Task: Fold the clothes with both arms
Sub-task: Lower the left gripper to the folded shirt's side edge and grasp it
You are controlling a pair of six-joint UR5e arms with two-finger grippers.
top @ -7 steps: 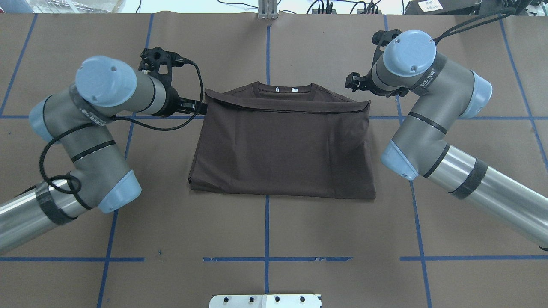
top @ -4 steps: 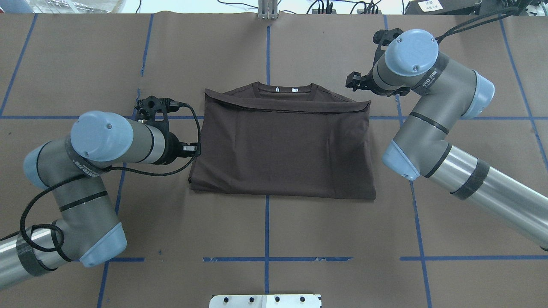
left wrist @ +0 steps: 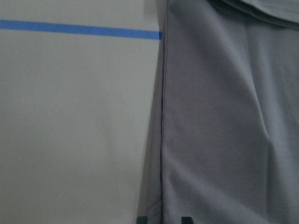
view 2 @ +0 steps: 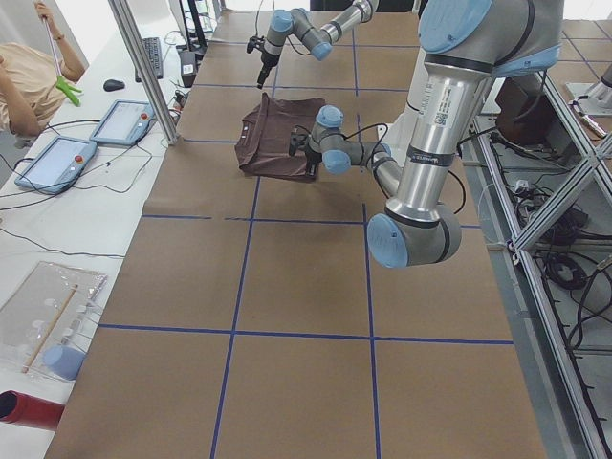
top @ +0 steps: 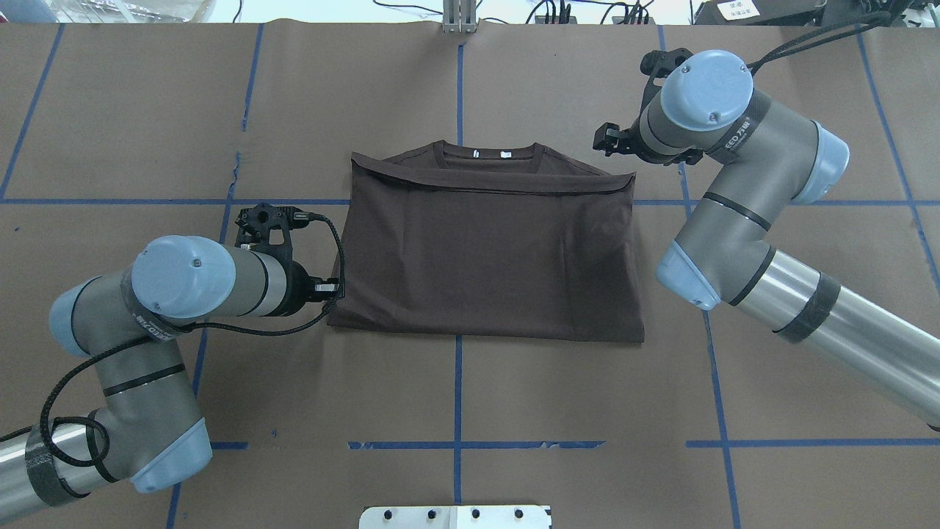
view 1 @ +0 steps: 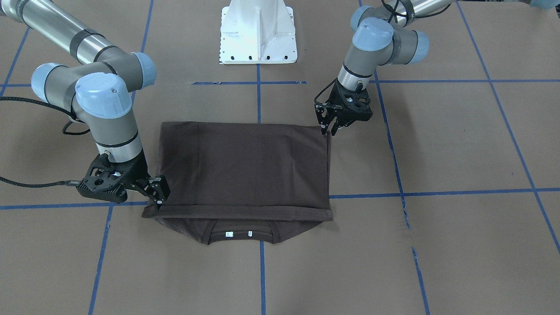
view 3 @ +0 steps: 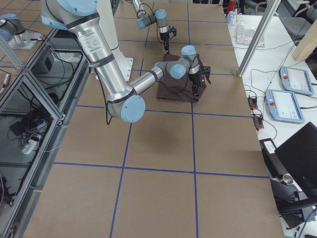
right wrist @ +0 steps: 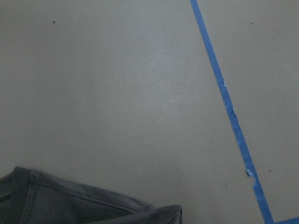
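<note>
The dark brown T-shirt [top: 485, 257] lies folded flat at the table's middle. Its collar and white neck labels [top: 488, 154] show at the far edge. My left gripper [top: 332, 292] is low at the shirt's near left corner. In the front view it [view 1: 330, 127] stands over that corner. In the left wrist view its two fingertips [left wrist: 187, 219] are apart, with the shirt's edge [left wrist: 161, 116] between them. My right gripper [view 1: 161, 194] is open and empty beside the far right corner of the fold, and it also shows in the overhead view [top: 601, 139].
The table is brown paper with blue tape lines [top: 457, 382]. The white pedestal base [view 1: 258, 30] stands on the robot's side. An operator and tablets [view 2: 57, 158] are at the far side, behind a metal post [view 2: 143, 67].
My left arm has swung back from the shirt's far left corner to its near left corner. The right arm and the shirt have hardly moved.
</note>
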